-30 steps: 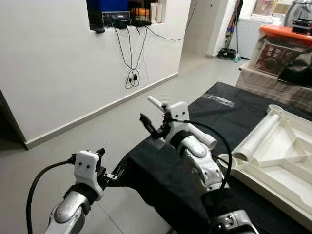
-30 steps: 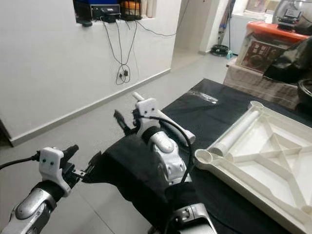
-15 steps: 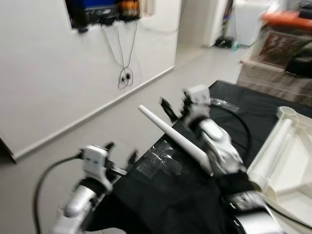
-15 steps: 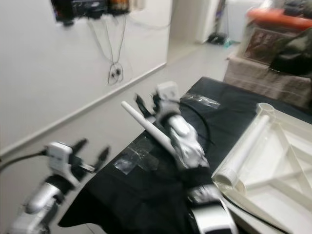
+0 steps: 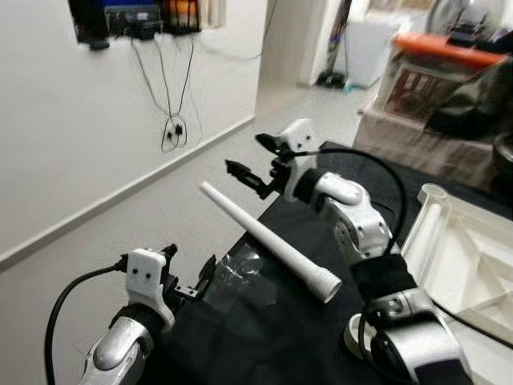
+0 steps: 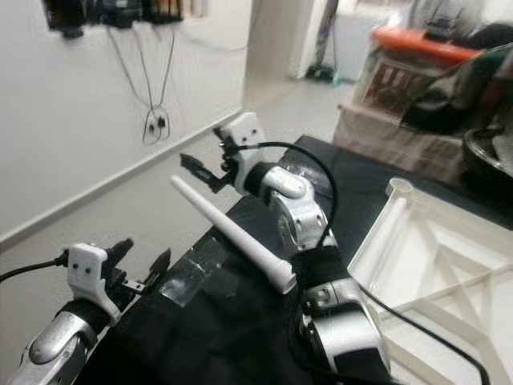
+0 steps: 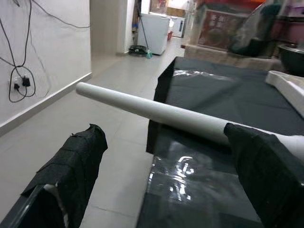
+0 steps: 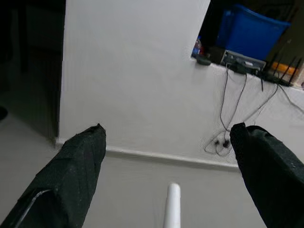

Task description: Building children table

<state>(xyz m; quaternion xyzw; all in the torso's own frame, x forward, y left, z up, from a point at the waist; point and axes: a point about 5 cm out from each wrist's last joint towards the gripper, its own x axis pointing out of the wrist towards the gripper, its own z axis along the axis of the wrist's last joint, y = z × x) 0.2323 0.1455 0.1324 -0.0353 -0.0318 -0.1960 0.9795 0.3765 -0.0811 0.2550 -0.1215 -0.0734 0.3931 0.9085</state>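
Note:
A white tapered table leg (image 5: 264, 239) lies slanted on the black-covered table (image 5: 321, 337), its narrow end jutting out past the table's left edge over the floor. My right gripper (image 5: 244, 154) hangs open above and just beyond that narrow end, apart from it; the leg's tip (image 8: 172, 206) shows below between its fingers. My left gripper (image 5: 191, 261) is open, low at the table's left edge, and the leg (image 7: 156, 111) crosses in front of its spread fingers without touching them. The upturned white table top (image 5: 453, 241) lies at the right.
A patch of clear tape (image 5: 240, 269) shines on the black cloth near the left gripper. To the left is bare grey floor (image 5: 96, 233) and a white wall with hanging cables (image 5: 172, 128). Boxes and an orange-lidded thing (image 5: 445, 48) stand behind the table.
The camera has swung, so the whole scene has shifted. My right gripper, close over the leg a second ago, now stands open and apart from it. The leg rests on the cloth.

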